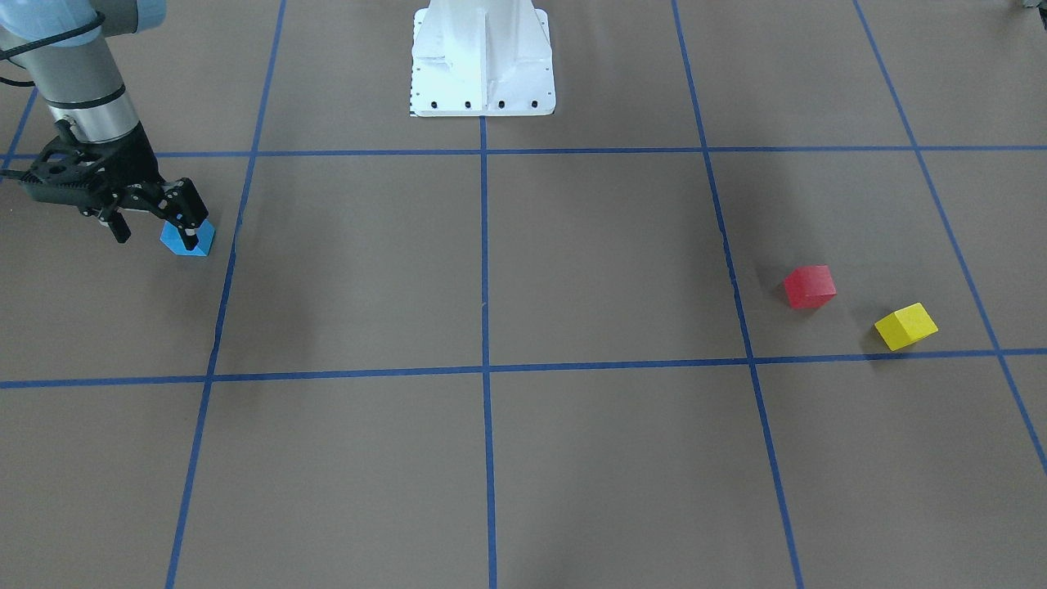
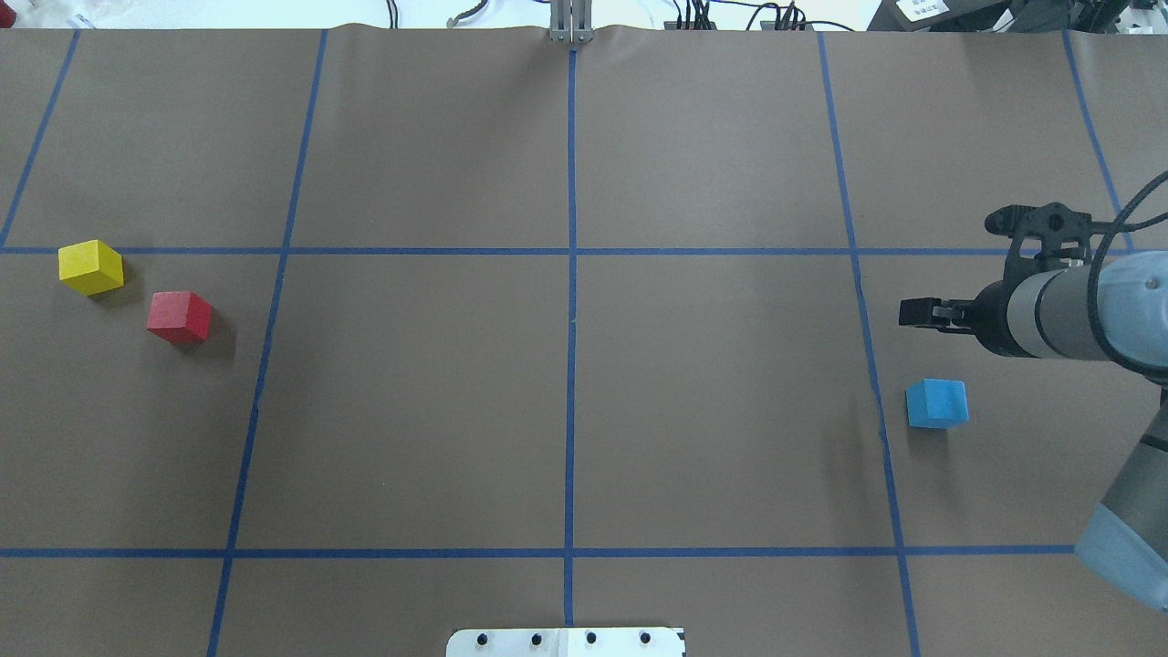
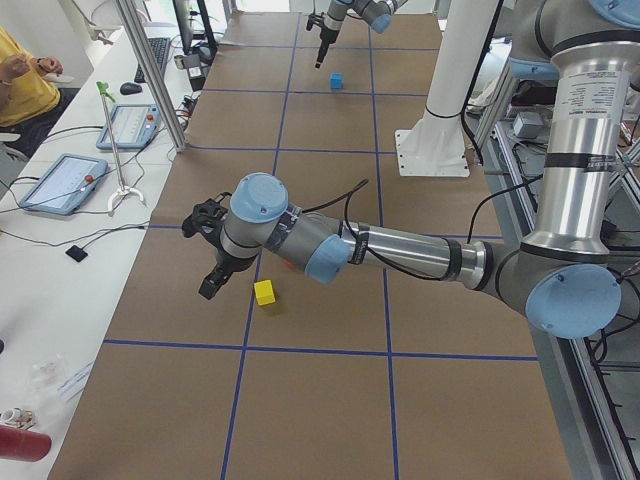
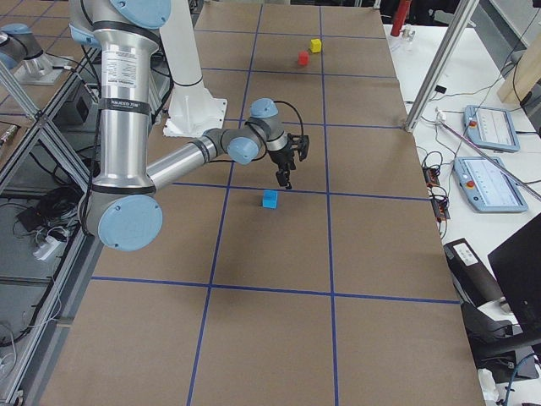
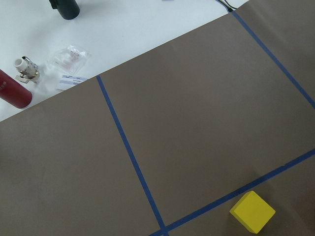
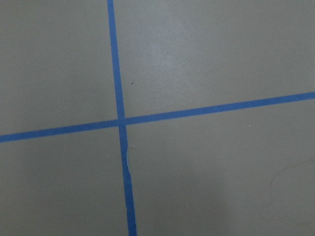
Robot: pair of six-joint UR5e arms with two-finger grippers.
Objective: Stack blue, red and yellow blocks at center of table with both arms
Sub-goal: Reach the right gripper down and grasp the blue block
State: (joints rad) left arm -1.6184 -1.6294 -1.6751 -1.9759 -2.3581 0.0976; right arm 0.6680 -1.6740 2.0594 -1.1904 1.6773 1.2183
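Observation:
The blue block [image 1: 186,239] sits on the brown table at the robot's right side; it also shows in the overhead view [image 2: 937,403]. My right gripper [image 1: 155,231] is open and hangs just above and beside it, holding nothing. The red block [image 2: 180,316] and the yellow block [image 2: 90,266] lie close together at the robot's left side. My left gripper [image 3: 208,262] shows only in the exterior left view, above the table beside the yellow block [image 3: 264,292]; I cannot tell whether it is open or shut. The left wrist view shows the yellow block [image 5: 252,212] below it.
The white robot base [image 1: 483,74] stands at the table's robot-side edge. Blue tape lines [image 2: 571,319] divide the table into squares. A side table with tablets [image 3: 60,182] and a seated operator [image 3: 25,85] runs along the far edge. A red bottle [image 5: 14,91] lies off the paper.

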